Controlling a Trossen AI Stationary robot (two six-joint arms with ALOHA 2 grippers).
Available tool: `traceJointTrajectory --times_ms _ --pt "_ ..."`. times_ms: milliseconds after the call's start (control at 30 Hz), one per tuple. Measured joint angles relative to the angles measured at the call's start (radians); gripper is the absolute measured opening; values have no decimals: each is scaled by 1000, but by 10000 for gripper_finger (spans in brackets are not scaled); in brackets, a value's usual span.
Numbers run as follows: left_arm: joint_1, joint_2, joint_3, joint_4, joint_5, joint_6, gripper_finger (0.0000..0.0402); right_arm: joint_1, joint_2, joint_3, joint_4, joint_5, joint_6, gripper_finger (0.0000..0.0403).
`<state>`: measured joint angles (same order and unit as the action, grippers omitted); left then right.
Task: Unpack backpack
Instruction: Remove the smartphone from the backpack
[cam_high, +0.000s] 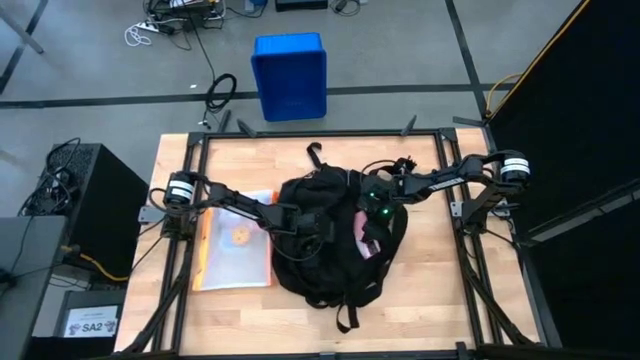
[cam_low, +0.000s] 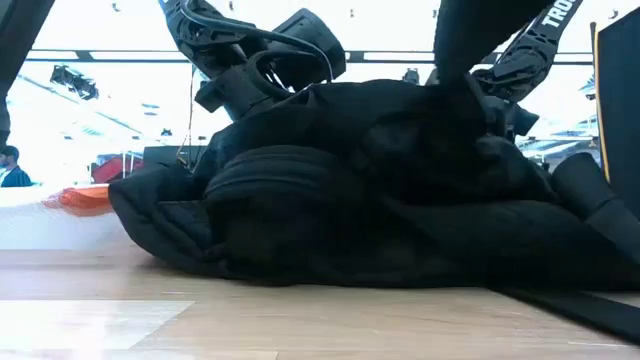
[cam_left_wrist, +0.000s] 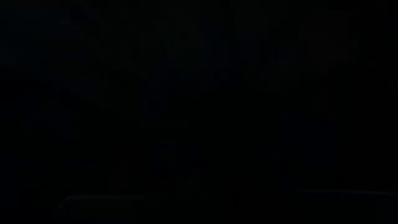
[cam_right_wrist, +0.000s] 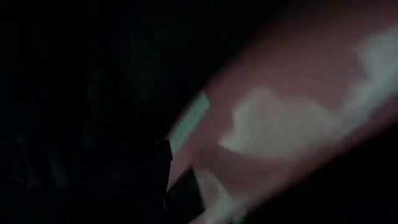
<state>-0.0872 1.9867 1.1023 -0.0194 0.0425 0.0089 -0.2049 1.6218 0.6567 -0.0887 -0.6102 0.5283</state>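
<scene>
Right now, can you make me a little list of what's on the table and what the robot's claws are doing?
middle of table: black backpack, lying down
inside its opening: something pink
beside it, on the left arm's side: clear folder with orange edge
left claw: hidden in the backpack, shut
right claw: at the opening, by the pink thing
behind the table: blue crate on the floor

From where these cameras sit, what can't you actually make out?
- Left gripper: the left wrist view is wholly dark; from above it is lost against the large black soft fabric backpack.
- Right gripper: its fingers are buried in the bag's opening in the high view.
- Pink-and-white item: blurred in the right wrist view, only a sliver shows from above; unidentifiable.
- Orange-edged clear folder: the backpack hides most of it in the low view.
</scene>
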Motion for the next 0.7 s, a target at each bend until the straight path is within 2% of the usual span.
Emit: traceJointTrajectory --times_ms 167,233,300,400,467,500,700 --pt "0 2 0 27 5 1 0 1 0 0 60 -8 20 222" --pt "0 2 0 28 11 2 0 1 0 0 63 -4 20 202" --pt "0 3 0 27 11 3 0 1 0 0 63 -4 14 167" --pt "0 3 0 27 12 3 0 0 0 1 61 -5 5 85" --pt "0 4 -1 25 21 3 0 -2 -2 2 62 -35 -1 30" --pt "0 4 -1 25 24 3 0 -5 -3 2 62 -56 -13 19" --pt "-2 4 -1 24 27 -9 0 -14 -41 2 35 -65 -18 11"
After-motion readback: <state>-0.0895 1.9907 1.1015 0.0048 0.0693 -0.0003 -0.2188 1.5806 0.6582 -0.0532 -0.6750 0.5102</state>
